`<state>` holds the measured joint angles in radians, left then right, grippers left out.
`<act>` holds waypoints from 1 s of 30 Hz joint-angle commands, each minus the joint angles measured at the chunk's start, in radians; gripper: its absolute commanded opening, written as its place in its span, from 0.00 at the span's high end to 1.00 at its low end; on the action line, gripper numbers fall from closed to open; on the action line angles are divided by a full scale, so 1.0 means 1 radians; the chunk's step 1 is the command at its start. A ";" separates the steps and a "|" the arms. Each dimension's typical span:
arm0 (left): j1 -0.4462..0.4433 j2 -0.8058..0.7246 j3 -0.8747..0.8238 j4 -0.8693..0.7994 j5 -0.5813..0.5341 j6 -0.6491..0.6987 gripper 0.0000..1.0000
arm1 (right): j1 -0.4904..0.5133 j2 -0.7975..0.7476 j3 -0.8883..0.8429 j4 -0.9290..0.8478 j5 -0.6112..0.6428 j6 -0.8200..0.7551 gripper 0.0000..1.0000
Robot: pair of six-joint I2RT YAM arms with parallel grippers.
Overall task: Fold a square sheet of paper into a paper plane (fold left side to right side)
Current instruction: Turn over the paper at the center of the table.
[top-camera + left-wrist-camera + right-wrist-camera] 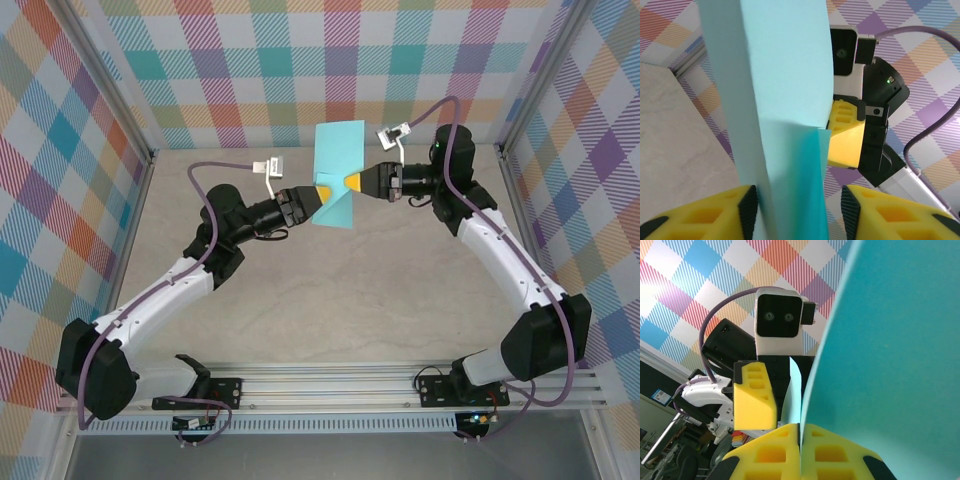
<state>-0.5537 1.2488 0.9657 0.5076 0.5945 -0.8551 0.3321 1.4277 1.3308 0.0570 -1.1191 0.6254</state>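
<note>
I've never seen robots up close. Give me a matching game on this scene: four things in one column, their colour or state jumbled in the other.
1 sheet of paper
2 left arm's fingers
3 right arm's fingers
4 table

A pale beige
B pinched shut on the sheet
C turquoise
D apart, sheet between them

Pairs: 1-C, 2-D, 3-B, 4-A

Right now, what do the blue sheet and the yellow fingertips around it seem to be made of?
The blue sheet looks like thin matte paper: it curves and keeps a sharp crease. The yellow fingertips look like rigid matte plastic, possibly printed, judging by their blocky shape and open square pockets.
</note>
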 commanded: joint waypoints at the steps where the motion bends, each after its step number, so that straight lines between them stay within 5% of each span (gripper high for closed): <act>1: 0.009 -0.012 -0.008 0.081 0.016 -0.024 0.62 | 0.001 -0.030 0.009 0.036 -0.009 0.007 0.99; 9: 0.009 -0.032 -0.019 0.041 -0.012 0.000 0.86 | -0.001 -0.045 0.010 -0.045 0.042 -0.045 0.84; 16: -0.006 -0.111 0.018 -0.328 -0.155 0.234 0.98 | -0.026 -0.090 0.050 -0.382 0.253 -0.256 0.54; 20: -0.044 -0.145 0.064 -0.656 -0.374 0.443 1.00 | -0.048 -0.110 0.058 -0.596 0.509 -0.361 0.40; 26: -0.168 -0.046 0.188 -1.093 -0.895 0.583 1.00 | -0.077 -0.152 -0.011 -0.692 0.860 -0.371 0.00; 30: -0.304 0.119 0.303 -1.270 -1.225 0.589 1.00 | -0.106 -0.176 -0.077 -0.709 1.053 -0.299 0.00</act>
<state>-0.7898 1.2732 1.1973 -0.5236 -0.2848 -0.3279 0.2451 1.2755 1.2896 -0.5854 -0.2825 0.2993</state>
